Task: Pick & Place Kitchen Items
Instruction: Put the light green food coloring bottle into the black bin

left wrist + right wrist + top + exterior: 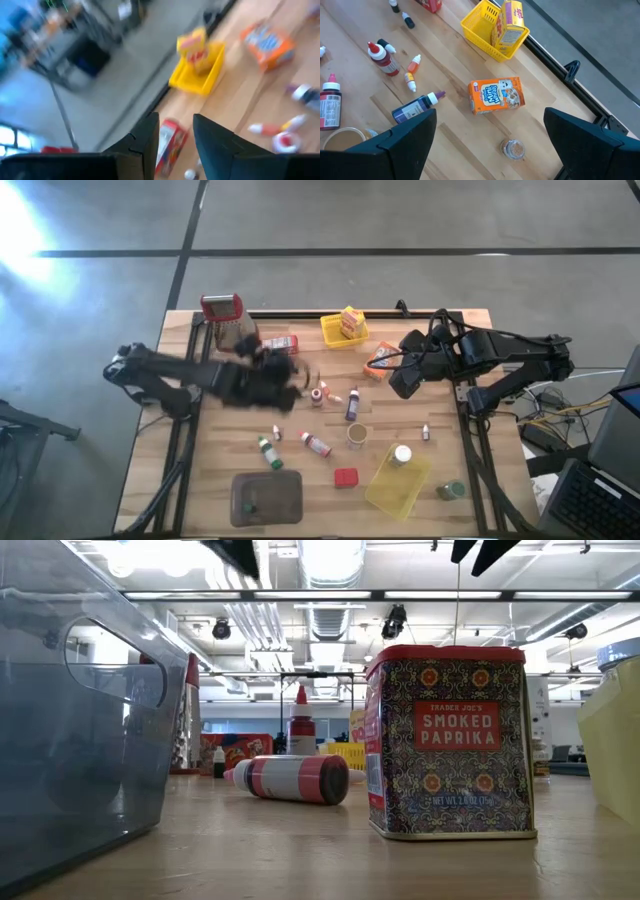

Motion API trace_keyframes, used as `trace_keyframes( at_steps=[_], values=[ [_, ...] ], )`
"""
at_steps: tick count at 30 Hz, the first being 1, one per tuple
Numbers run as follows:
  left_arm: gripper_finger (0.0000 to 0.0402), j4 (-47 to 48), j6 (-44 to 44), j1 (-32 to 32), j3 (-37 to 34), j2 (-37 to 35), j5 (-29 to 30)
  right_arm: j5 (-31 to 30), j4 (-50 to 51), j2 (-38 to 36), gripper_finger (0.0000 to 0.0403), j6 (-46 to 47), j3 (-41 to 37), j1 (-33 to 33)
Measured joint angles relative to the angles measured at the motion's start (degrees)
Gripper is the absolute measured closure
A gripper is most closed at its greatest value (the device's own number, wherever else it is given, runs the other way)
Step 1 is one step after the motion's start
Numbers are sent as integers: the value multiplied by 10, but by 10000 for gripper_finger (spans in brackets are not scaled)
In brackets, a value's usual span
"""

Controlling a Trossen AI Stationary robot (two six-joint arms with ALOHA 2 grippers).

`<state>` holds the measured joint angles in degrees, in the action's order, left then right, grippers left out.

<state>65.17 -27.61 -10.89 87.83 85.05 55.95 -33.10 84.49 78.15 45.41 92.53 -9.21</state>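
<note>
My left gripper (290, 376) hovers open over the table's far left part; in the left wrist view its fingers (176, 122) frame a small red box (170, 142) lying below, apart from them. My right gripper (398, 385) hangs wide open (489, 114) above the orange box (496, 95) and a tiny jar (512, 147). A yellow box (351, 321) stands in the far yellow basket (332, 332). Small bottles (352, 405) lie and stand mid-table. The red paprika tin (450, 740) stands upright near a lying red-banded bottle (290, 778).
The metal grater (222, 315) stands at the far left corner. A grey tray (267, 498) sits at the near edge, and a second yellow basket (398, 485) with a white-capped jar (402, 454) sits near right. A paper cup (356, 435) stands mid-table.
</note>
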Motion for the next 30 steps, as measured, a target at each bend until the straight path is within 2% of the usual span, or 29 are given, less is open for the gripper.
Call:
trace_keyframes(
  at_steps=[6, 9, 15, 20, 30],
  values=[
    [276, -5, 70, 194, -2, -11, -270, 0, 0, 0, 39, 0, 0, 0],
    [275, -13, 59, 270, -17, -11, -336, 0, 0, 0, 39, 0, 0, 0],
    [276, -18, 1, 351, -77, -11, -343, 0, 0, 0, 39, 0, 0, 0],
    [276, -30, -27, 360, -129, -10, -357, 0, 0, 0, 39, 0, 0, 0],
    [276, -76, 8, 360, -170, -10, -359, 0, 0, 0, 39, 0, 0, 0]
  ],
)
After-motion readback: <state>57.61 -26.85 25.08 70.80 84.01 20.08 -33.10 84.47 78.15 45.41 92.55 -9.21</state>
